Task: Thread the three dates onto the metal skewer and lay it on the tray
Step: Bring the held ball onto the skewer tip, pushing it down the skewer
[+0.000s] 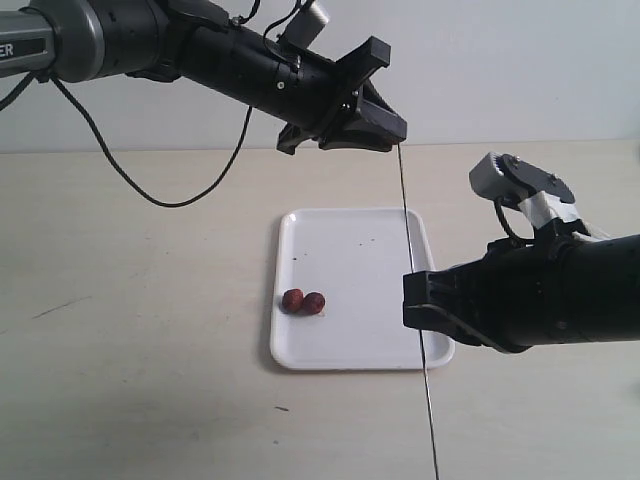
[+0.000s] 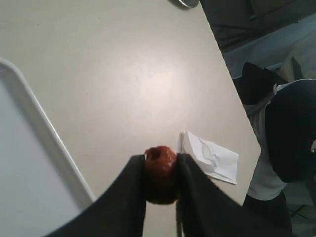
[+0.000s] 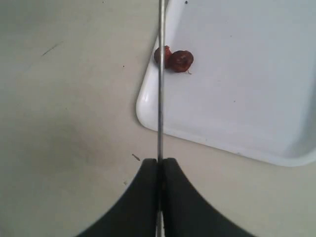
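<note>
My left gripper (image 1: 385, 135) hangs above the far edge of the white tray (image 1: 350, 355), shut on one reddish-brown date (image 2: 160, 170); in the exterior view that date is hidden by the fingers. My right gripper (image 1: 420, 300), over the tray's right rim, is shut on the thin metal skewer (image 1: 410, 250). The rod runs from just beside the left gripper down past the tray's near edge. In the left wrist view the skewer (image 2: 181, 143) passes right beside the held date. Two dates (image 1: 303, 301) lie touching on the tray's left part, with the skewer (image 3: 160, 89) to the right of the dates (image 3: 175, 59).
A folded white paper slip (image 2: 212, 157) lies on the beige table near its far edge. A black cable (image 1: 150, 190) droops from the left arm in a loop. A small dark mark (image 1: 60, 307) shows on the table at the left.
</note>
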`<state>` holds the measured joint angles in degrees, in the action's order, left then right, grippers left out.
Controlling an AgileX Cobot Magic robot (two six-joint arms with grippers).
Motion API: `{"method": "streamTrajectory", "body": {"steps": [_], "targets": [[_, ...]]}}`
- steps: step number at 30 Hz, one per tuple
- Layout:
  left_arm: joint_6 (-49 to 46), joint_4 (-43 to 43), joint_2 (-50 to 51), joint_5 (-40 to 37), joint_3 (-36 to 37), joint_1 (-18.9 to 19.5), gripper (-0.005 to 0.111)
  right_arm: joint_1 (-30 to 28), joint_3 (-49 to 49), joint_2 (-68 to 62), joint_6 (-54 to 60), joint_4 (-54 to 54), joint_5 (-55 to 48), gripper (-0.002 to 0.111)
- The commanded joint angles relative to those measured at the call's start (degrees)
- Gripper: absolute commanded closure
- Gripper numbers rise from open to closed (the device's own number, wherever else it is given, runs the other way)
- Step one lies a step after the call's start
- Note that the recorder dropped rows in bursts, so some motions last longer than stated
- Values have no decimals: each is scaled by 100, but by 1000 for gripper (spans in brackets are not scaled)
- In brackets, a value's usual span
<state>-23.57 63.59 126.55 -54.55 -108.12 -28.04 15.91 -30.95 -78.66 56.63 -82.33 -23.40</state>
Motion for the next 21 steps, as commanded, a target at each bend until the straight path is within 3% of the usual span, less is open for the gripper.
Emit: {"method": "streamTrajectory", "body": {"steps": [1, 21], "targets": [[-42, 150, -59, -17, 2, 7, 85, 2, -14, -26, 74, 42, -5, 108], [-42, 291, -59, -227, 2, 7, 85, 2, -14, -26, 91, 42, 208, 108]]}}
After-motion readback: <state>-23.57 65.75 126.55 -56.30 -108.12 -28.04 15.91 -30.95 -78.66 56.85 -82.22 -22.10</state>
